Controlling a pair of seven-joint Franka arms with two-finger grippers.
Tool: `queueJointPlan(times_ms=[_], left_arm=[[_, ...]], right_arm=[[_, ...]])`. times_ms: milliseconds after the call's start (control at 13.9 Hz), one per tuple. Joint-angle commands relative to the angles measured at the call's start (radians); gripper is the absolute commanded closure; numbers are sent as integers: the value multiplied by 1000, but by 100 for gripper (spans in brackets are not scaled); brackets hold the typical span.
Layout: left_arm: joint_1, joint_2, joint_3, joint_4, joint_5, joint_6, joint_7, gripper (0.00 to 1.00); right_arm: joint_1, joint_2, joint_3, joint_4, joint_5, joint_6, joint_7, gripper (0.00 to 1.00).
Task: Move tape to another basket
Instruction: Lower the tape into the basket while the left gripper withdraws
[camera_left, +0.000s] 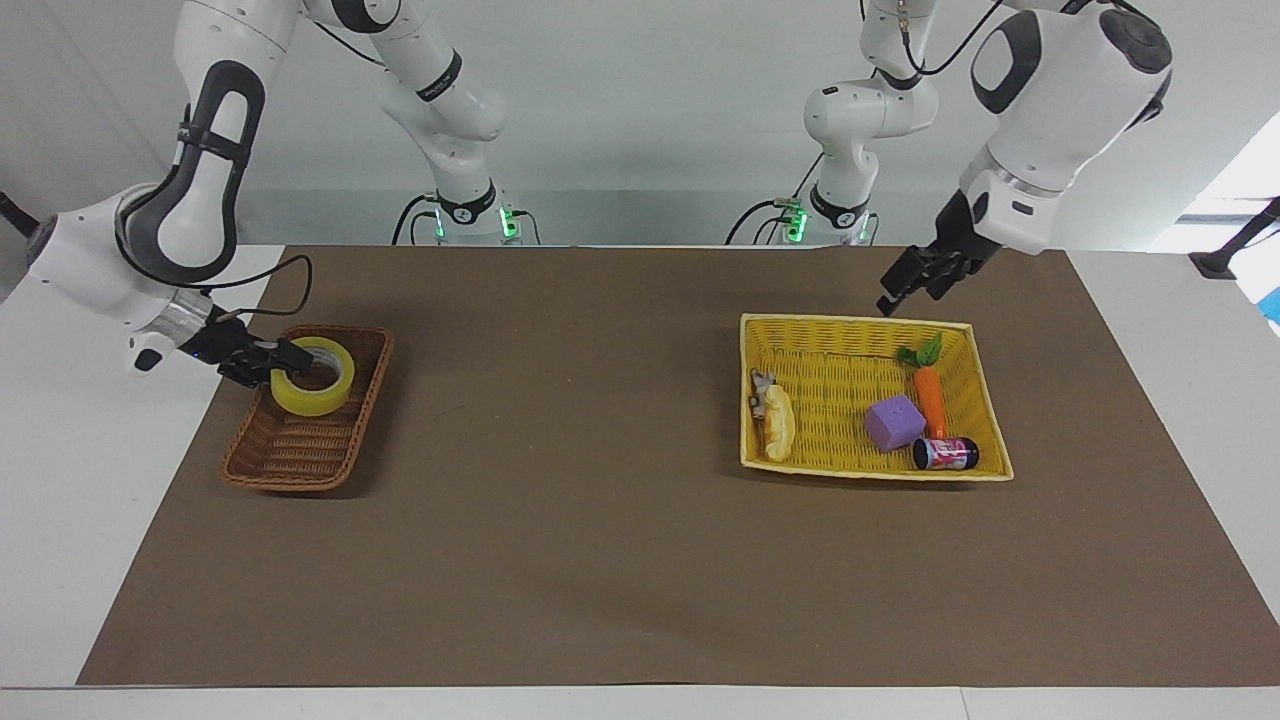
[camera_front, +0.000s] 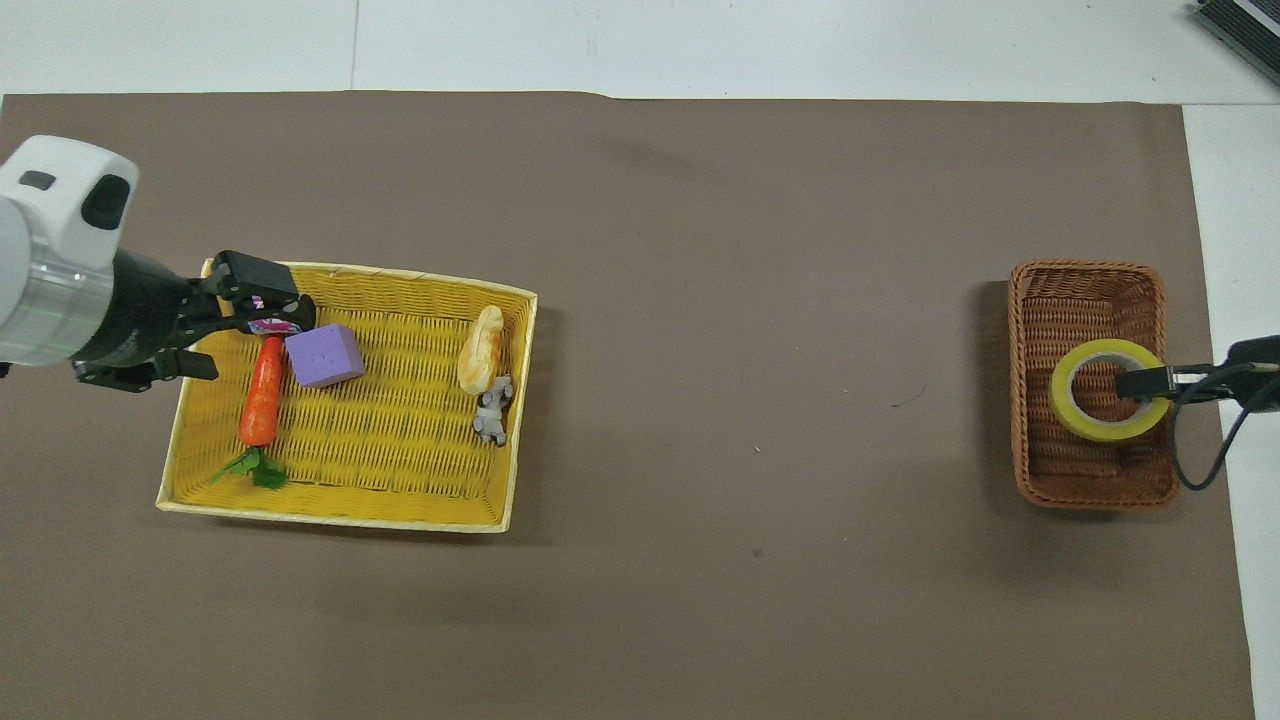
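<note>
Now the right gripper (camera_left: 282, 362) was clamped on the tape (camera_left: 313, 377) wall, roll held tilted inside the brown basket (camera_left: 290, 450), about midway along it. Left gripper (camera_left: 905, 288) hung w/ fingers spread, holding nothing, over the yellow basket (camera_left: 850, 322) rim.

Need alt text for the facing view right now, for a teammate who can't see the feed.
The right gripper holds the yellow tape low inside the brown basket at the right arm's end of the table. The left gripper, open and empty, hangs over the rim of the yellow basket, which holds a purple cube, carrot and can.
</note>
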Motion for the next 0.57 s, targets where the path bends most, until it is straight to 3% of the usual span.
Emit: queueJointPlan(times_ms=[0,430,502], left_arm=[[59,-5,-11,9,17,-34,-13,0],[90,-3,-11,11,18,-31,-11,0],[88,-5,-11,9,18,-35,-11,0]], right_arm=[[-5,13,10,0,-15,31,-23,100],[7,24,10,-6,-26,53,-20,100],[13,24,10,-8,-27,63,-17,86]])
